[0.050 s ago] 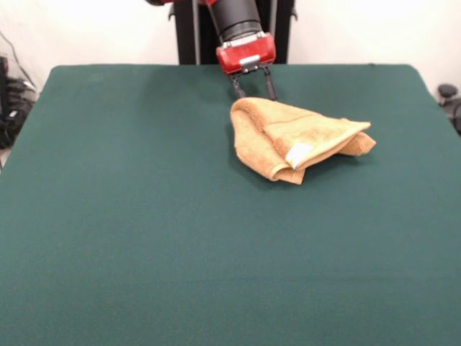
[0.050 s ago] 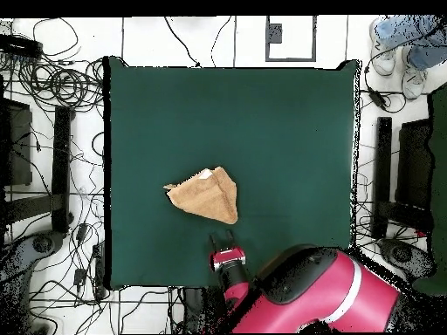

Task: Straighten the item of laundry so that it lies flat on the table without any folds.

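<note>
— Count, please: how many of each thing?

— One towel (image 1: 297, 139), one gripper (image 1: 253, 89), one surface (image 1: 144, 238). At a corner of the overhead view, a person's legs (image 2: 407, 45) in jeans and pale shoes.

— Material and shape of the towel?

— Tan-orange terry cloth, looped and soft, with a hemmed border. It is folded over on itself into a rough triangle, several layers thick, with one corner sticking out to the side. One small white tag (image 1: 298, 154) shows on the folded edge facing the front camera.

— Where does it lie?

— On the surface, towards the robot's side of the middle. The gripper stands just beside the towel's robot-side edge, its dark tips down at the cloth's rim; whether they touch it I cannot tell.

— And the jaws?

— Parted moderately, two thin black prongs under a red block, with nothing between them.

— The surface and the room?

— Dark green felt-like cloth, matte, rectangular, bare apart from the towel. Around it a white floor with many black cables (image 2: 61, 83) and dark stands (image 2: 61, 166) along both sides
</note>
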{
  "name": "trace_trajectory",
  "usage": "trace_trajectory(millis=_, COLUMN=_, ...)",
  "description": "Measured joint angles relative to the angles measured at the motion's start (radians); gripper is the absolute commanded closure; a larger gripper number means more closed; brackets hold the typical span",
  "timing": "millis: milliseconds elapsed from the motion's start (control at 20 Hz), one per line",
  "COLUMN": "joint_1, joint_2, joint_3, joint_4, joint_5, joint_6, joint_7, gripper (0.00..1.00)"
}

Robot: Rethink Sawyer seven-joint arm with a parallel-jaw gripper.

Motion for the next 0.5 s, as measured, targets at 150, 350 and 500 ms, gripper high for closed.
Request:
trace_trajectory(millis=150, joint_1=-0.002, joint_2=-0.006, joint_3=0.000, joint_4=-0.001, joint_5=0.000, joint_6=0.000, joint_7=0.000, gripper=0.00)
trace_trajectory(millis=350, joint_1=-0.005, joint_2=-0.013, joint_3=0.000, joint_4=-0.003, joint_5=0.000, joint_6=0.000, joint_7=0.000, gripper=0.00)
trace_trajectory(millis=500, joint_1=-0.010, joint_2=-0.013, joint_3=0.001, joint_4=-0.004, joint_5=0.000, joint_6=0.000, joint_7=0.000, gripper=0.00)
